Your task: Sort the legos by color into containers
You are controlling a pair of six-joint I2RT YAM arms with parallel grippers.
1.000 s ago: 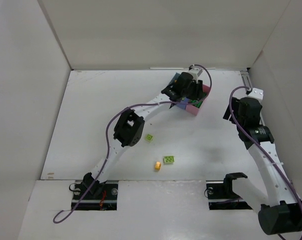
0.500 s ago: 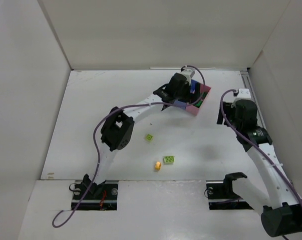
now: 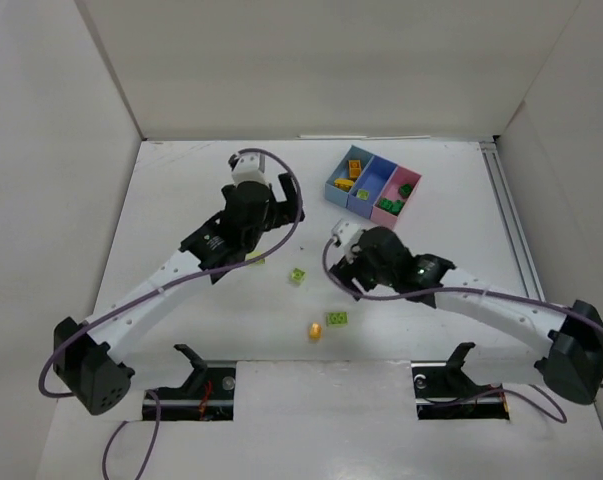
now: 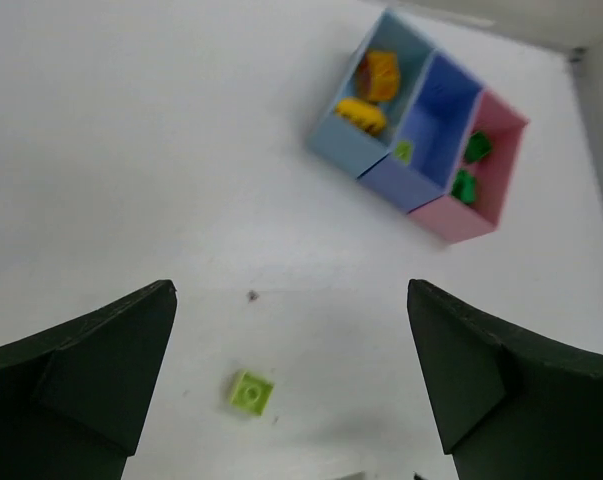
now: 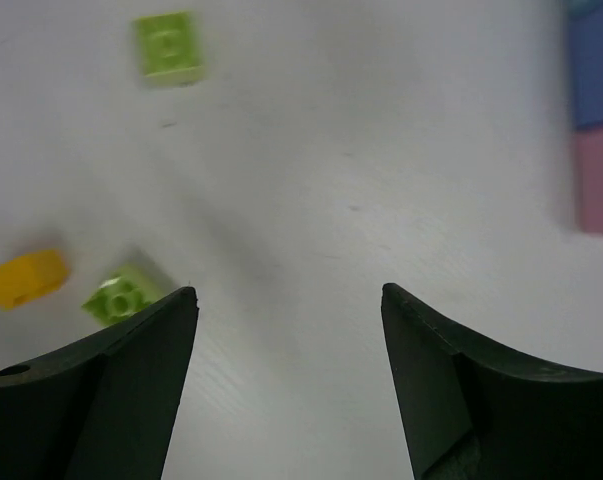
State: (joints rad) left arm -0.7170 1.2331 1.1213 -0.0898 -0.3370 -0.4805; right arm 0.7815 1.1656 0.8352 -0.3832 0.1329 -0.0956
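The containers stand joined at the back right: light blue [image 3: 333, 186], darker blue [image 3: 359, 202] and pink [image 3: 386, 216]. In the left wrist view the light blue one [image 4: 333, 150] holds yellow-orange legos [image 4: 376, 75], the darker blue one a lime piece [image 4: 404, 151], and the pink one dark green pieces [image 4: 468, 168]. Loose on the table lie a small lime lego [image 3: 298, 275], a wider lime lego [image 3: 336, 319] and a yellow-orange lego [image 3: 314, 330]. My left gripper [image 4: 291, 300] hangs open and empty above the small lime lego [image 4: 251, 392]. My right gripper [image 3: 346, 272] is open and empty, right of that lego and above the other two.
A further lime bit [image 3: 256, 262] peeks out from under the left arm. White walls enclose the table on the left, back and right. Cables loop from both arms.
The left arm has drawn back from the containers to the table's left-centre, and its gripper has opened. The right arm has swung from the right side to the centre, near the loose legos.
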